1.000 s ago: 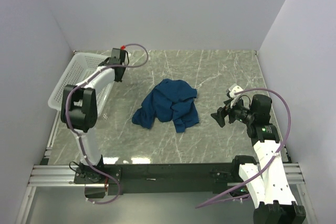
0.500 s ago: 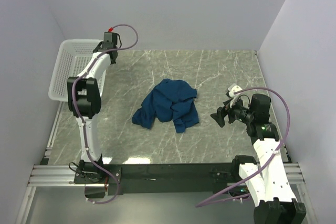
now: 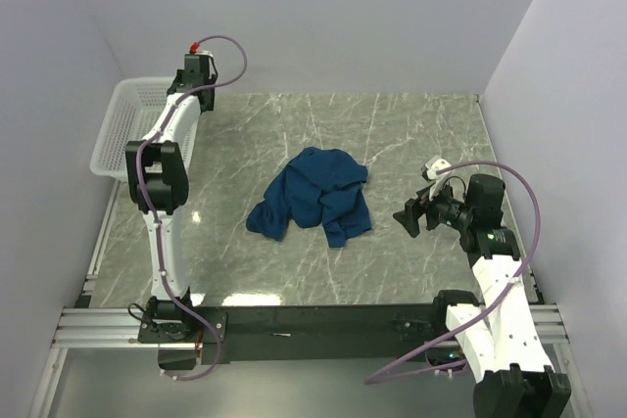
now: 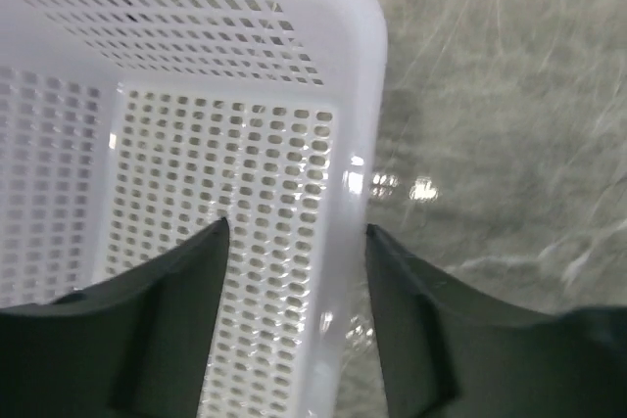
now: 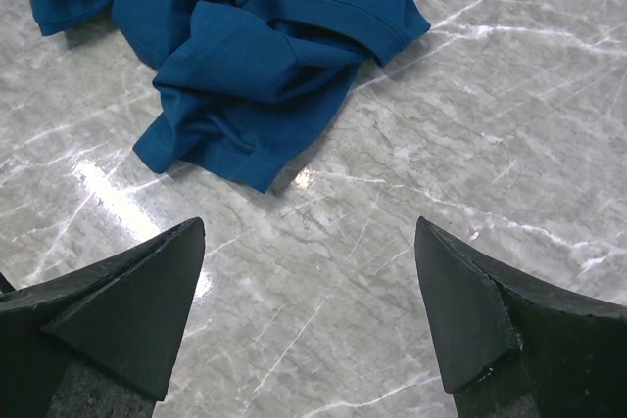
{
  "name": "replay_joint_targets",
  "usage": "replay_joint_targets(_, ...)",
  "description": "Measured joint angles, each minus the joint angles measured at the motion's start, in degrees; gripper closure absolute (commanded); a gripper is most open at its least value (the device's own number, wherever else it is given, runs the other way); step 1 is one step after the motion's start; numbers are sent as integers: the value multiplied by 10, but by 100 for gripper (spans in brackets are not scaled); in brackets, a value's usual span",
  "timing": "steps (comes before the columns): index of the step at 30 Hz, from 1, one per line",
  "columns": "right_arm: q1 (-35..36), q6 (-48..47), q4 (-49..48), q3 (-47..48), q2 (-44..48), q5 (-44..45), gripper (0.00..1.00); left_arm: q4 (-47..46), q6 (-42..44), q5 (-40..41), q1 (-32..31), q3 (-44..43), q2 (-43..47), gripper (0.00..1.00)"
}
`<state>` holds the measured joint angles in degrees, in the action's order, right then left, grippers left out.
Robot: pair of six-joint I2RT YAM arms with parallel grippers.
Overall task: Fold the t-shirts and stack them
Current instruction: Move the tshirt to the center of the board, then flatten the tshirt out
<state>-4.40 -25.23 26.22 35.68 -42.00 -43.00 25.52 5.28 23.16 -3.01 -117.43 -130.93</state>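
T-shirt (image 5: 245, 56) shows in right wrist view, basket (image 4: 345, 95) in left.

A grey marble-patterned table (image 3: 421, 134) is seen beneath both arms. A dark blue t-shirt (image 3: 318, 193) is left crumpled on it, a short way ahead of the right gripper (image 5: 309, 242) and well apart from the left gripper (image 4: 294, 242). A white mesh basket (image 3: 118, 134) is set at the table's edge directly below the left gripper, and its rim is straddled by that gripper's fingers.
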Motion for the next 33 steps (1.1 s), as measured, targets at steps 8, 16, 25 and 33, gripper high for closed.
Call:
replay_joint_targets(8, -9, -4, 1, 0, -1, -2, 7, -35, -38, -42, 8, 3, 11, 21)
replay_joint_targets(16, -11, -79, 46, 0, -1, -69, 7, -141, -103, -219, 3, 333, 374, 3)
replay_joint_targets(25, -10, -95, 59, 0, -2, -95, 7, -252, -93, -371, -242, 609, 685, 18)
replay_joint_targets(33, -10, -92, 59, 0, 0, -86, 7, -157, 134, -386, -372, 644, 537, 22)
